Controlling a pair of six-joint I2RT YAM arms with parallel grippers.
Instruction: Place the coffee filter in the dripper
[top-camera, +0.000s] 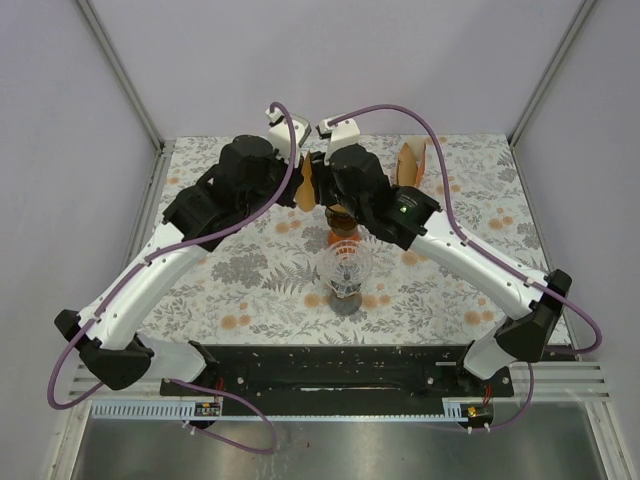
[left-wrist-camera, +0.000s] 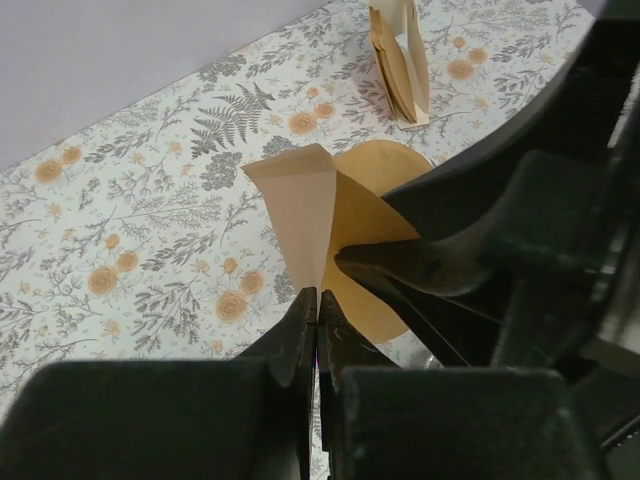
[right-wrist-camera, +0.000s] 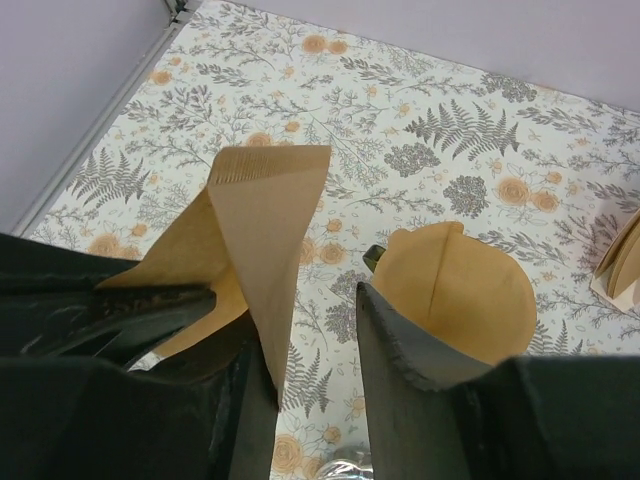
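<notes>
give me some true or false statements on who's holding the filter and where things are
1. The left tool is shut on the coffee filter. True.
2. The right tool is clamped on the filter. False: its jaws stand open, with the filter's edge hanging between them.
3. The filter sits in the dripper. False: it is held up beyond the dripper, which already has a filter in it.
4. A stack of spare filters stands at the far right of the table. True.

Dripper (top-camera: 346, 272) on floral table (top-camera: 255, 292)
</notes>
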